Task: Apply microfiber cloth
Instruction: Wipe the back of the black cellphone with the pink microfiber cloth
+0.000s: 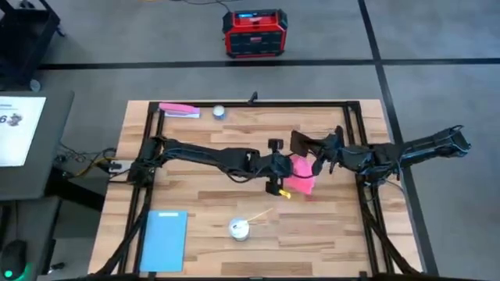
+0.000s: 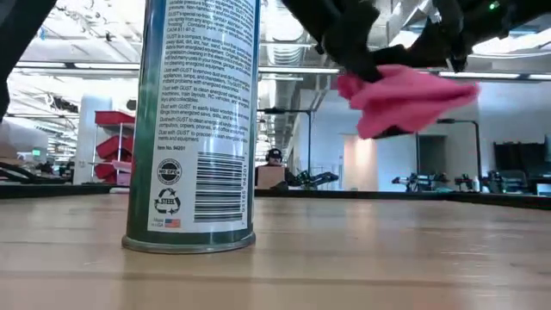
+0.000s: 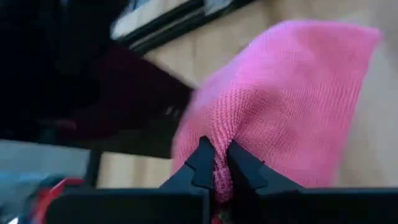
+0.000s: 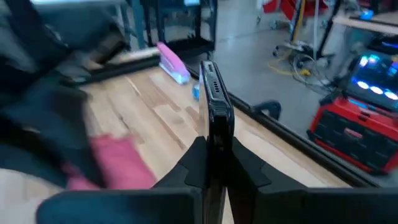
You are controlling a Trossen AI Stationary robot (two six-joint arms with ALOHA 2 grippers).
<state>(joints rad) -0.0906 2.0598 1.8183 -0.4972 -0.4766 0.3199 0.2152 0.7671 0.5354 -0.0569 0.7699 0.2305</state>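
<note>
**benchwatcher:** While both arms meet over the middle of the table, the left gripper (image 3: 216, 163) has its fingers pinched tight on a fold of the microfiber cloth (image 3: 280, 106). In the left wrist view the pink weave bunches right between the two tips. The right gripper (image 4: 214, 155) is clamped on the black phone (image 4: 213, 99), holding it edge-up so you only see its thin side.

**gripnerd:** So where's the cloth relative to the table?

**benchwatcher:** Off the wood. The low view shows it hanging in the air (image 2: 405, 96), draped down from the dark arm parts above it, with clear space under it. From overhead it sits just right of the table's centre (image 1: 301, 176), with the phone (image 1: 305, 142) just beside it on the far side. Can't tell whether the two actually touch.

**gripnerd:** Anything else lying around?

**benchwatcher:** A spray can (image 2: 191, 129) stands upright close to the low camera; from above it's the round top near the front edge (image 1: 239, 228). A light-blue rectangle (image 1: 164, 238) lies flat at the front left, and a flat pink strip (image 1: 179, 110) rests by the far edge with a small round thing (image 1: 219, 112) next to it. A red box (image 1: 251, 33) sits on the floor beyond the table (image 1: 344, 234).
</note>
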